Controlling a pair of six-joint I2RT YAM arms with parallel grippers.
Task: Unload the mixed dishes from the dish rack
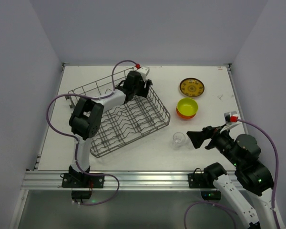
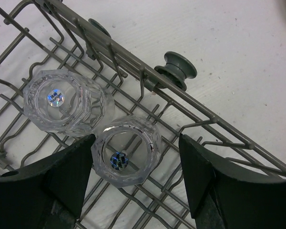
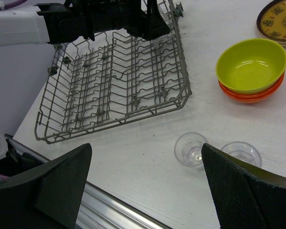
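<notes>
The grey wire dish rack (image 1: 115,125) stands left of centre. My left gripper (image 1: 142,88) is open and reaches down into its far right corner. In the left wrist view two clear glass cups lie on the rack wires (image 2: 207,112). One cup (image 2: 126,150) sits between the open left gripper's (image 2: 136,176) fingers, close to the left finger (image 2: 69,167). The other cup (image 2: 62,100) lies beside it, outside the fingers. My right gripper (image 1: 193,138) is open and empty above the table. Two more glass cups (image 3: 190,149) (image 3: 241,152) stand on the table under it. Cream plates do not show clearly.
A lime-yellow bowl (image 1: 187,105) is stacked on an orange bowl (image 1: 186,115) right of the rack, and also shows in the right wrist view (image 3: 250,64). A brown-gold patterned plate (image 1: 191,87) lies behind them. A metal rail (image 1: 143,177) runs along the table's near edge.
</notes>
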